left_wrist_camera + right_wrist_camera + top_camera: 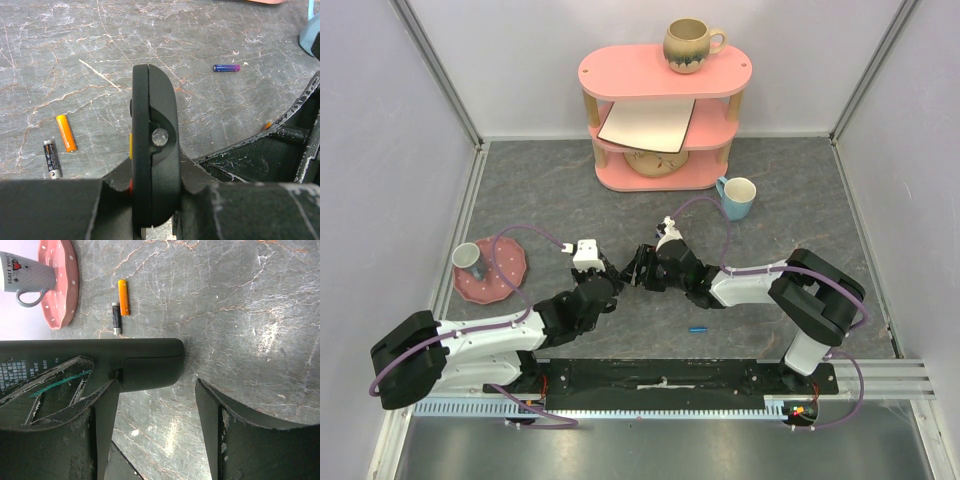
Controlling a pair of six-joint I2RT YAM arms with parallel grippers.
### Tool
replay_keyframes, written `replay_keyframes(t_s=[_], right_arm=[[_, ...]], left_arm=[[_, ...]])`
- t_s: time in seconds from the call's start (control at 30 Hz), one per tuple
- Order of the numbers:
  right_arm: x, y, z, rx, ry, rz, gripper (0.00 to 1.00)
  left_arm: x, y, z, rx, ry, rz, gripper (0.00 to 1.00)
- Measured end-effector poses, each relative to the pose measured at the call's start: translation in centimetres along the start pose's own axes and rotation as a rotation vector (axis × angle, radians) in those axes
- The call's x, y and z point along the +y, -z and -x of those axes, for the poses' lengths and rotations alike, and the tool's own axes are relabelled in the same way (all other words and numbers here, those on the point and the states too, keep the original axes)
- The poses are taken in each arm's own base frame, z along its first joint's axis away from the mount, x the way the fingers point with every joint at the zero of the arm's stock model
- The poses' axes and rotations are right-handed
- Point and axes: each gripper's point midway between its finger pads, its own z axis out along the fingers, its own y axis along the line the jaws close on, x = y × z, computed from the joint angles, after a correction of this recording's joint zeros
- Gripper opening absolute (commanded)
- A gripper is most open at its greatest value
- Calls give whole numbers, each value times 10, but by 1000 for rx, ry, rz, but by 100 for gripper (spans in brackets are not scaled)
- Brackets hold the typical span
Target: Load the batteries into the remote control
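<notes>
Left jaws clamped on remote control (152, 145), held edge-on; right jaws open, one finger (106, 430) touching remote's end, other well clear. Risk: rt push or squeeze levers remote round that narrow grip, so it twists or slips out. No batteries in hand: purple battery (226, 67), orange cell (65, 132), black cell (52, 159) lie loose on surface, likely to roll if knocked.

Both arms reach inward, wrists nearly meeting; the left gripper (617, 274) clamps the remote control (152, 150), while the right gripper (642, 268) (jaws spread wide) faces it.
</notes>
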Motion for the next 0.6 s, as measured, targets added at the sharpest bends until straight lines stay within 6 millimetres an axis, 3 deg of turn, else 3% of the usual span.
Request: replay_keyframes(t_s=[0.6], right_arm=[[4,-1,5,-16,-12,17,71]], left_arm=[[-1,1,-1,-3,1,-7,2]])
